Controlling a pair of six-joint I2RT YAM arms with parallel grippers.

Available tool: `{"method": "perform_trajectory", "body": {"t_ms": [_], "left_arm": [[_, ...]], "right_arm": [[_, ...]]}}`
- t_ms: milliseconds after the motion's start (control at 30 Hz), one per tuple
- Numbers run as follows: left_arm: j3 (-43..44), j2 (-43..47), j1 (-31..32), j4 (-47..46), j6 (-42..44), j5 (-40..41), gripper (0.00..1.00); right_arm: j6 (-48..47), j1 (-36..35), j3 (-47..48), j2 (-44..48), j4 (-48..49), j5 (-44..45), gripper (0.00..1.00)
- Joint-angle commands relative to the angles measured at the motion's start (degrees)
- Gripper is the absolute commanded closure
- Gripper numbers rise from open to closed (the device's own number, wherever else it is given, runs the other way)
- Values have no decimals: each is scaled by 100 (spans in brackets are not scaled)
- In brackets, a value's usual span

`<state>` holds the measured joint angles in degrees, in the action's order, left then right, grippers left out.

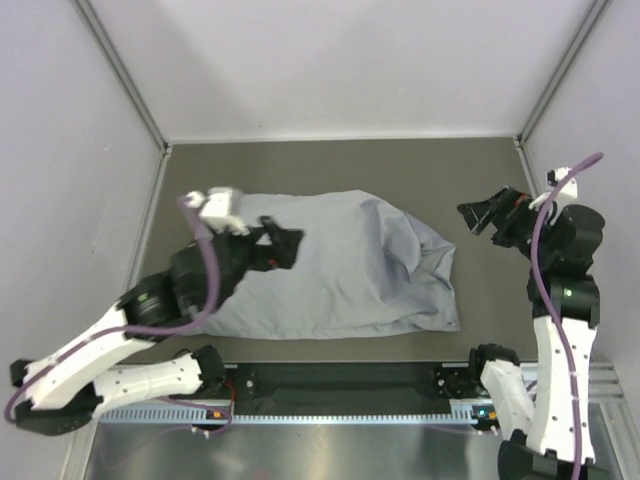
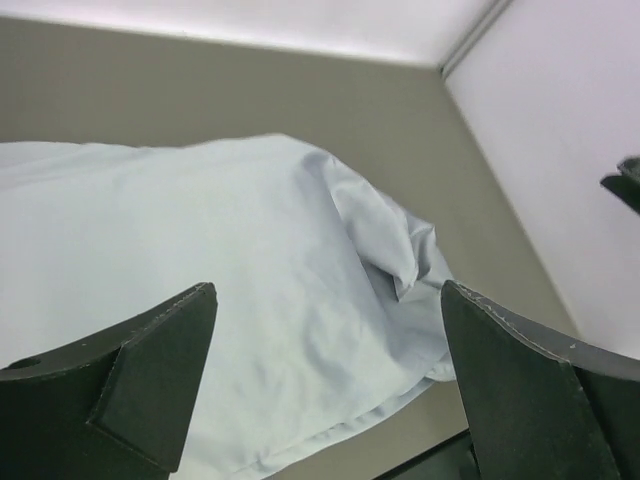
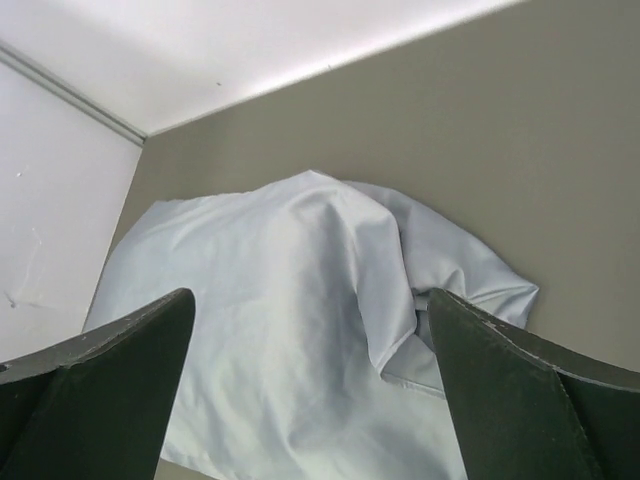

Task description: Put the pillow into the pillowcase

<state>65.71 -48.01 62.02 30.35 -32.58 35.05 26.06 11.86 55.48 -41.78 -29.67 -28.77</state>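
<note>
The pillowcase (image 1: 340, 265) lies across the middle of the dark table (image 1: 330, 165), pale grey-blue, puffed up and crumpled into folds at its right end. The left fingers (image 2: 150, 370) hang spread wide over it, gripping nothing; the right fingers (image 3: 500, 380), spread too, hover off its right end.
</note>
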Motion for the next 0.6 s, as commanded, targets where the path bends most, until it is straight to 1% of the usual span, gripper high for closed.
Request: {"method": "perform_trajectory", "body": {"t_ms": [0, 33, 200, 400, 567], "left_arm": [[-462, 1019, -14, 506, -161, 371, 2], [-524, 1465, -14, 568, -152, 389, 2], [-805, 2584, -23, 972, -152, 538, 2], [-779, 3121, -14, 1411, -126, 661, 2], [-928, 3385, -14, 1518, -144, 758, 2]], "right_arm": [[-199, -8, -72, 643, 189, -14, 0], [-146, -8, -142, 880, 259, 3, 0], [48, -8, -565, 1496, 436, 21, 0], [-13, -8, -618, 1699, 207, 91, 0], [-75, -8, -644, 1770, 120, 109, 0]]}}
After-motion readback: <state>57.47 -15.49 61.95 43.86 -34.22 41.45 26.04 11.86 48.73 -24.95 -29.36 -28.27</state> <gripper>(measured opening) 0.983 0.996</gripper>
